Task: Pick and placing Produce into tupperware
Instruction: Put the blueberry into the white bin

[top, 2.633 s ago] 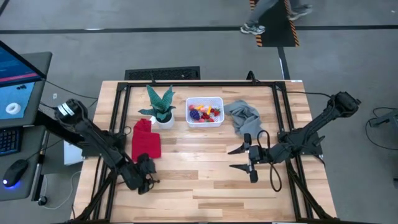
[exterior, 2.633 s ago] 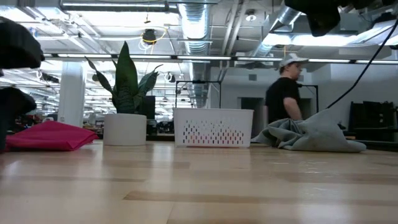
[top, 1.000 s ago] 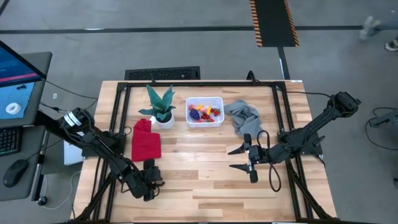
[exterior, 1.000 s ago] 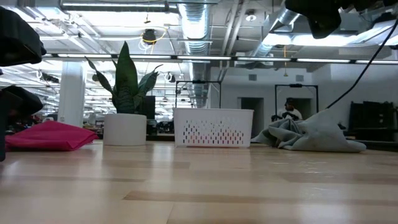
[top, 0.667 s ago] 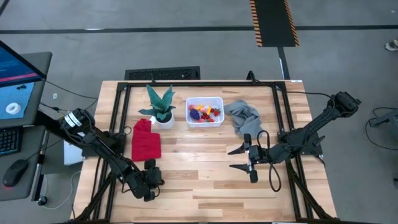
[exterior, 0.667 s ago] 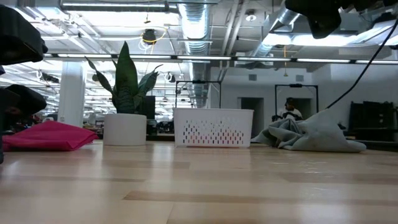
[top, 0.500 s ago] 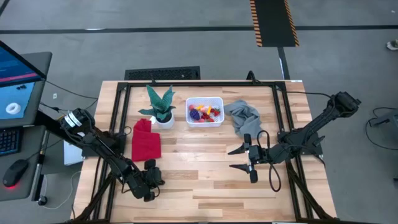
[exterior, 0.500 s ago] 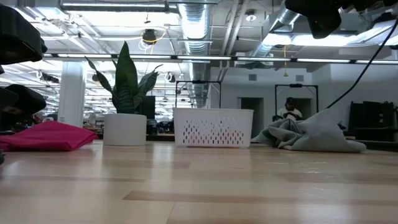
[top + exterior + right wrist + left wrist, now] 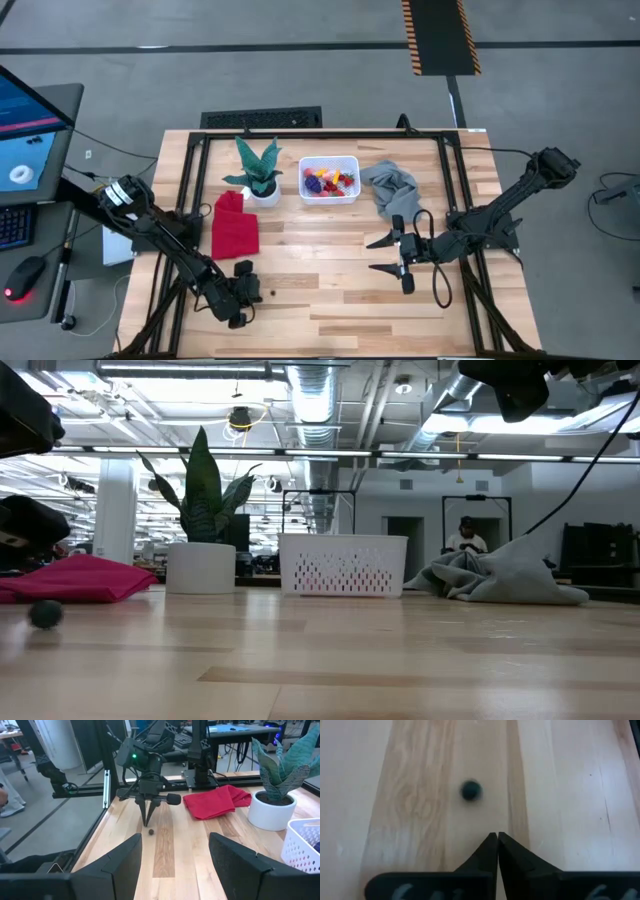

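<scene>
The white tupperware (image 9: 328, 180) stands at the table's far side with several small colourful produce pieces (image 9: 329, 181) in it; it also shows in the low view (image 9: 343, 565). A small dark ball (image 9: 470, 790) lies on the bare wood at the near left and also shows in the high view (image 9: 268, 293) and the low view (image 9: 45, 614). My left gripper (image 9: 497, 836) is shut and empty, pointing down just short of the ball, and shows in the right wrist view (image 9: 146, 823). My right gripper (image 9: 383, 255) is open and empty, held level above mid-table.
A potted plant (image 9: 258, 170) stands left of the tupperware, with a red cloth (image 9: 235, 225) near it. A grey cloth (image 9: 390, 188) lies right of the tupperware. Bare wood (image 9: 320, 270) stretches between the arms. A person (image 9: 463, 536) is in the room far behind.
My left gripper has moved a little at the table's near left. The small dark ball, unseen before, now lies on the wood beside its shut fingertips, blurred in the wrist view. My right arm has kept still.
</scene>
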